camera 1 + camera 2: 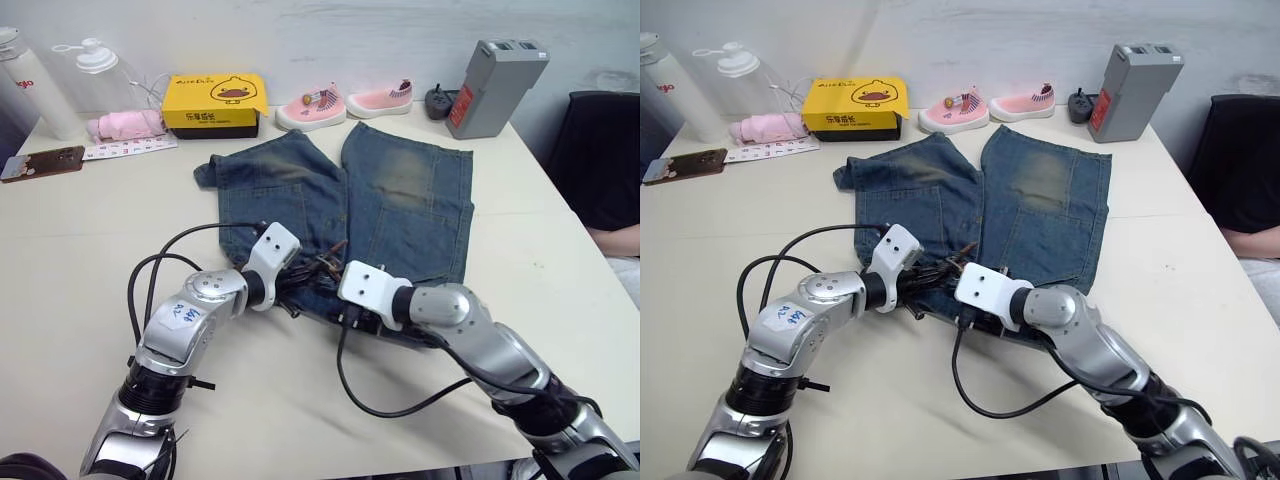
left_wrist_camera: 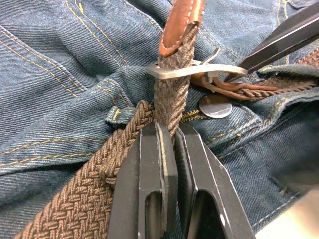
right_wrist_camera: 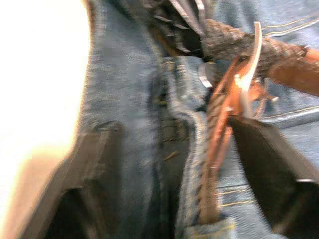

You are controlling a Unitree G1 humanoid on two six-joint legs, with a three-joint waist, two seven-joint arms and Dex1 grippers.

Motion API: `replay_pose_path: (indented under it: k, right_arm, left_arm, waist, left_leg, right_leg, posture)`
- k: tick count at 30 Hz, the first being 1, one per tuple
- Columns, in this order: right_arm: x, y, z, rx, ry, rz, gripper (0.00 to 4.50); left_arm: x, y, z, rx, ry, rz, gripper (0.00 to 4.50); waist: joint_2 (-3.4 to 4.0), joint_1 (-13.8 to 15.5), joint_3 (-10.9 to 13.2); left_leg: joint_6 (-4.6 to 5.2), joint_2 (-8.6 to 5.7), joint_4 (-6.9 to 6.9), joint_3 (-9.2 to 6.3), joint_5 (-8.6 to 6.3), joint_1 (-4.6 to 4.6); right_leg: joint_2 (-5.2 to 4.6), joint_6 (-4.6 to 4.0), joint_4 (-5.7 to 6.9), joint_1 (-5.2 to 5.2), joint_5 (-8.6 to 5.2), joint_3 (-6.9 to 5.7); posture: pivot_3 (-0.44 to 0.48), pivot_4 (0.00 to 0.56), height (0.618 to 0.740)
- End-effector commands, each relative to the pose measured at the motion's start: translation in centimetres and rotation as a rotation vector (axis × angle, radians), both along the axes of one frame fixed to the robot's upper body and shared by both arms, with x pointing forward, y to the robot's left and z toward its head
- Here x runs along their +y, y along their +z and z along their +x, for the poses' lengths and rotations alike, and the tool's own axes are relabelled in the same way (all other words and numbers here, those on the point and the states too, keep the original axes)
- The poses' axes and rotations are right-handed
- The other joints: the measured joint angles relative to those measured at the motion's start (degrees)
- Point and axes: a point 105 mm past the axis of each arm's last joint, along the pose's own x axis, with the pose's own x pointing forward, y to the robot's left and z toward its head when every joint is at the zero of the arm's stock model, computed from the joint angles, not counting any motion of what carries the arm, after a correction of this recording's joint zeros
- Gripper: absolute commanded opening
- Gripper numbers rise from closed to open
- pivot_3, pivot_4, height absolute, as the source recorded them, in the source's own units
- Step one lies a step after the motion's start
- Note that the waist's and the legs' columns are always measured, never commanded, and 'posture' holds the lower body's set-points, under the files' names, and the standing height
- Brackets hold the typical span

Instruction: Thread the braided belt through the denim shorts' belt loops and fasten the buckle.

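The denim shorts (image 1: 400,190) lie flat on the table, legs pointing away and waistband toward me. The braided belt (image 2: 75,199) runs along the waistband under a belt loop (image 2: 115,114). Its tan leather tip (image 2: 182,22) has passed through the metal buckle (image 2: 194,69). My left gripper (image 2: 174,132) is shut on the strap just below the buckle, at the waistband's middle (image 1: 300,275). My right gripper (image 3: 172,127) is open, straddling the waistband and belt. One of its fingers (image 2: 279,42) touches the buckle's end.
Along the table's far edge stand a yellow box (image 1: 214,103), two pink shoes (image 1: 312,108), a grey box (image 1: 495,85), bottles (image 1: 30,85), a pink cloth (image 1: 125,125) and a phone (image 1: 42,163). A person in black (image 1: 605,170) sits at the right.
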Motion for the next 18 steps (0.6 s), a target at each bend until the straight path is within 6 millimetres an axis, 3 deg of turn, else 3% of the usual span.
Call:
replay_pose_path:
  k: [1, 4, 7, 12, 18]
  right_arm:
    - [-1.6, 4.8, -0.9, 0.005, 0.077, 0.117, 4.47]
    - [-1.9, 7.1, -0.3, -0.020, 0.094, 0.180, 4.47]
    - [-1.6, 8.3, 0.2, -0.044, 0.120, 0.203, 4.47]
    - [-1.9, 7.2, 4.0, -0.283, 0.097, -0.030, 4.47]
    - [-2.3, 6.1, 5.5, -0.440, 0.178, -0.208, 4.47]
  left_arm:
    - [-1.9, -1.7, -1.4, 0.072, -0.089, 0.000, 0.00]
    - [-1.9, -1.8, -1.4, 0.073, -0.092, 0.002, 0.00]
    - [-2.0, -2.0, -1.4, 0.073, -0.093, 0.005, 0.00]
    - [-2.0, -2.0, -1.6, 0.073, -0.093, 0.006, 0.00]
    - [-1.9, -2.0, -1.6, 0.072, -0.086, 0.004, 0.00]
  waist:
    - [0.00, 0.01, 0.00]
    - [0.00, -0.13, 0.00]
    - [0.00, -0.15, 0.00]
    - [0.00, -0.13, 0.00]
    - [0.00, -0.15, 0.00]
  left_leg:
    - [0.05, 0.00, 0.01, -0.01, -0.03, -0.05]
    - [0.14, -0.01, 0.01, -0.06, -0.08, -0.08]
    - [0.15, 0.00, -0.01, -0.03, -0.08, -0.07]
    - [0.15, -0.07, -0.01, 0.09, -0.09, -0.10]
    - [0.16, -0.10, -0.01, 0.10, -0.09, -0.20]
  right_leg:
    - [0.00, 0.05, 0.00, 0.00, 0.03, -0.01]
    - [0.01, 0.12, -0.11, 0.01, 0.06, 0.01]
    - [0.02, 0.12, -0.25, 0.01, 0.07, 0.00]
    - [-0.01, 0.20, -0.40, 0.03, 0.11, 0.01]
    - [-0.01, 0.29, -0.38, 0.03, 0.16, -0.02]
  posture:
    - [0.000, 0.150, 0.698]
    - [0.000, 0.150, 0.698]
    - [0.000, 0.150, 0.698]
    - [0.000, 0.150, 0.698]
    - [0.000, 0.150, 0.698]
